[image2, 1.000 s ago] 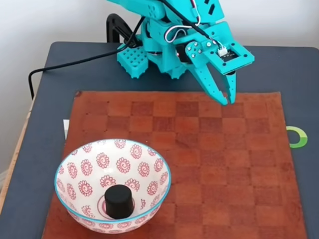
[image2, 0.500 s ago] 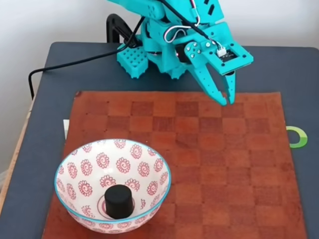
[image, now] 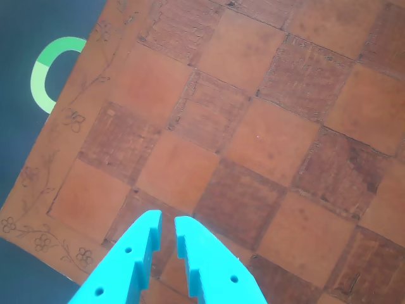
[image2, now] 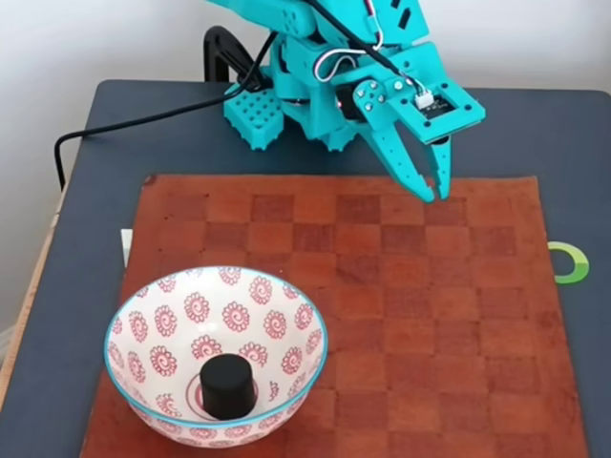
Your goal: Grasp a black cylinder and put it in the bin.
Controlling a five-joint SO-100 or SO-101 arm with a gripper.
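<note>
Fingers of the turquoise plastic two-finger gripper rise from the bottom edge of the other view, drawn nearly together with only a thin slit between the tips and nothing held; beneath them lies the brown leather checkerboard mat, and a green ring marker sits on the dark tabletop at the upper left. In the fixed view the gripper hangs near the top of the frame, right of centre, over the far edge of the mat, tips nearly touching. Compared with half a second ago it has not moved, after only a slight shift in the half second before. The short matte black cylinder stands upright in the middle of the white bowl-shaped bin with red spiral flowers and a blue rim, at the lower left, well apart from the gripper. Judging by this, the placing is done and the arm is settling at rest.
</note>
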